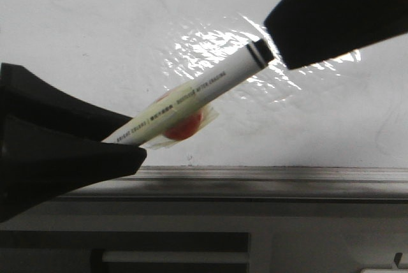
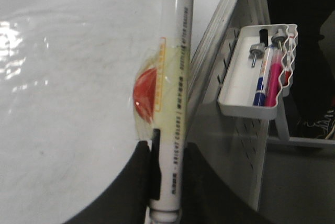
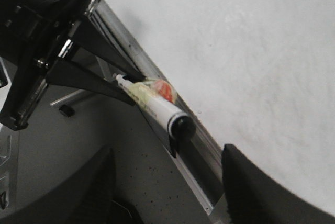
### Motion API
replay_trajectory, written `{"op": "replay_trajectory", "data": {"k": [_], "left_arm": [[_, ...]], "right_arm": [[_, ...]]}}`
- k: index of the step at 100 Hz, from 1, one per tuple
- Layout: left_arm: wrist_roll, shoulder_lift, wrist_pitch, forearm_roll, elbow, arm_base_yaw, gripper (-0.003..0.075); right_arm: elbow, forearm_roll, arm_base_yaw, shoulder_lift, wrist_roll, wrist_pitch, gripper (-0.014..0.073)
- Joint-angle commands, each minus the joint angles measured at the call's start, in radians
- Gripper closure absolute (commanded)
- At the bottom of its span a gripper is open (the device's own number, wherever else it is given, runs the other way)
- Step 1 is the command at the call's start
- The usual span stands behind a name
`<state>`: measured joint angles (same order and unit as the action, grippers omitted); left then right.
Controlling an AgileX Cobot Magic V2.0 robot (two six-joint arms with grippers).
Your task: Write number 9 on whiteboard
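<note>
I seem to be in a lab or workshop. Just past my left end effector (image 2: 165, 192) stands a whiteboard (image 2: 68, 93) in a grey metal frame (image 1: 255, 180). Beside it, a white pegboard (image 2: 238, 145) carries a tray (image 2: 246, 96) of markers (image 2: 264, 80). Below is grey speckled floor (image 3: 157, 182).

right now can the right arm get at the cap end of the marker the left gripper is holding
Probably yes. The left gripper holds the marker by its rear end only, leaving the black cap end bare. The right gripper has its fingers spread on either side of it, with nothing between.
</note>
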<state>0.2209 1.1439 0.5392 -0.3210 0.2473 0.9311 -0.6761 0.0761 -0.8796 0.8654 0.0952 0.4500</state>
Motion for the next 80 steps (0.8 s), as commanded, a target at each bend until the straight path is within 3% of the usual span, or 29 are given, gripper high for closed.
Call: {"op": "replay_trajectory", "data": {"k": [1, 29, 43, 80], "left_arm": [[-0.007, -0.018, 0.134, -0.022, 0.023, 0.008, 0.0741], [-0.007, -0.018, 0.140, -0.098, 0.023, 0.008, 0.0741], [-0.007, -0.018, 0.150, -0.098, 0.023, 0.008, 0.0741], [-0.007, -0.018, 0.153, -0.096, 0.023, 0.008, 0.0720]], "right_arm": [[-0.040, 0.002, -0.019, 0.022, 0.015, -0.073, 0.0218], [-0.056, 0.014, -0.046, 0.077, 0.015, -0.113, 0.0220], [-0.056, 0.018, -0.046, 0.090, 0.015, -0.116, 0.0263], [-0.056, 0.045, -0.046, 0.132, 0.015, -0.120, 0.0636]]}}
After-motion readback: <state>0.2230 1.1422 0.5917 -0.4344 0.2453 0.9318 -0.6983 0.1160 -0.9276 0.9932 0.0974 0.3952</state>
